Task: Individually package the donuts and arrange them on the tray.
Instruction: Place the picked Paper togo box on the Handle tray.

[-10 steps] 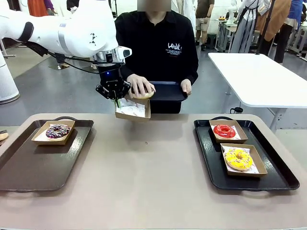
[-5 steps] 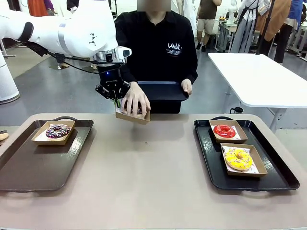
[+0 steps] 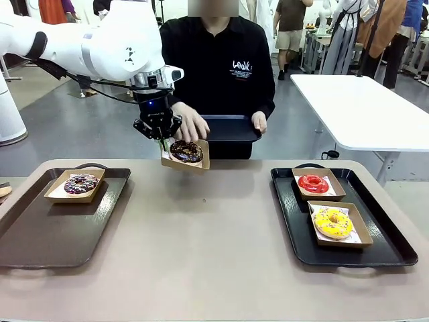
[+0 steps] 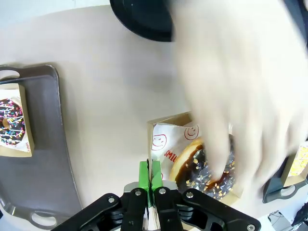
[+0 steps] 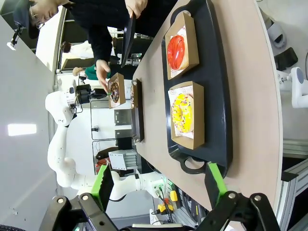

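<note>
Nearest, at 4 o'clock, the right tray (image 3: 391, 255) carries the yellow donut (image 3: 332, 222) and red donut (image 3: 313, 182), each boxed. At 9 o'clock the left tray (image 3: 40, 241) holds the boxed purple donut (image 3: 80, 183). The right gripper (image 5: 159, 185) hangs spread and empty. Farther, at 12 o'clock, the left gripper (image 3: 160, 136) pinches the rim of a cardboard box (image 3: 199, 163) aloft, where the person's hand (image 3: 191, 122) sets the chocolate donut (image 3: 186, 151). Packaging looks nearly finished; next the box likely goes onto a tray, kept level.

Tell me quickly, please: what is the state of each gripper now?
Left gripper: closed on the edge of the cardboard box with the chocolate donut.
Right gripper: open, holding nothing.
</note>
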You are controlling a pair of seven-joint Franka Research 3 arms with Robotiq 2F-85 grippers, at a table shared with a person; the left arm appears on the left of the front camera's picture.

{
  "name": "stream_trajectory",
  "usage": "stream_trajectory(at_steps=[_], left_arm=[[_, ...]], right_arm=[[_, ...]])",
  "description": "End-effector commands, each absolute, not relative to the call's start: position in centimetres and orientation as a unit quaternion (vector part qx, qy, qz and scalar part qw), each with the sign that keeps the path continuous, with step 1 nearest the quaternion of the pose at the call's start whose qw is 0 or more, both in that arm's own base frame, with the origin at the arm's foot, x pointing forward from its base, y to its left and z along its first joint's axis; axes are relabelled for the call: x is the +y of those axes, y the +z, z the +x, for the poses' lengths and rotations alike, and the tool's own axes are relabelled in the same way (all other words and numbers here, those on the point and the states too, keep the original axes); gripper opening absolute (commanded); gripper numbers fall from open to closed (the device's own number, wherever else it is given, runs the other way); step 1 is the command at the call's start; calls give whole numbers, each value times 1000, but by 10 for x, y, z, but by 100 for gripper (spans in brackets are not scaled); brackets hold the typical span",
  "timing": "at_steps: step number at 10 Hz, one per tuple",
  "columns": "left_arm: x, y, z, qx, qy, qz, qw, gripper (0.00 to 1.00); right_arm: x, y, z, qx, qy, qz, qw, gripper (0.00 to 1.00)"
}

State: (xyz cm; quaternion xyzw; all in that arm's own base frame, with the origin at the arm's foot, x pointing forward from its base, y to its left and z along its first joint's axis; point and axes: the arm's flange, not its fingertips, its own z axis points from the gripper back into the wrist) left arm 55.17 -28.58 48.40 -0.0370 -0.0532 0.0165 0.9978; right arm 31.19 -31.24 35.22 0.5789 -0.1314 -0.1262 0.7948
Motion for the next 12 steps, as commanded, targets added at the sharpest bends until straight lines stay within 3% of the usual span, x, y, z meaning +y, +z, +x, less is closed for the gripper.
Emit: stream_trajectory(at_steps=[1, 5, 9, 12], left_arm=[[-285, 484, 551, -54, 16, -38, 998, 0], [-286, 484, 552, -53, 16, -37, 998, 1], [-192, 558, 473, -25, -8, -65, 998, 1], [-116, 563, 429, -19, 16, -81, 996, 1]], right_arm=[[-312, 354, 310, -128, -130, 578, 795, 100], [-312, 354, 310, -128, -130, 578, 795, 100], [-312, 354, 310, -128, -130, 578, 795, 100], [-312, 354, 310, -128, -130, 578, 795, 100]])
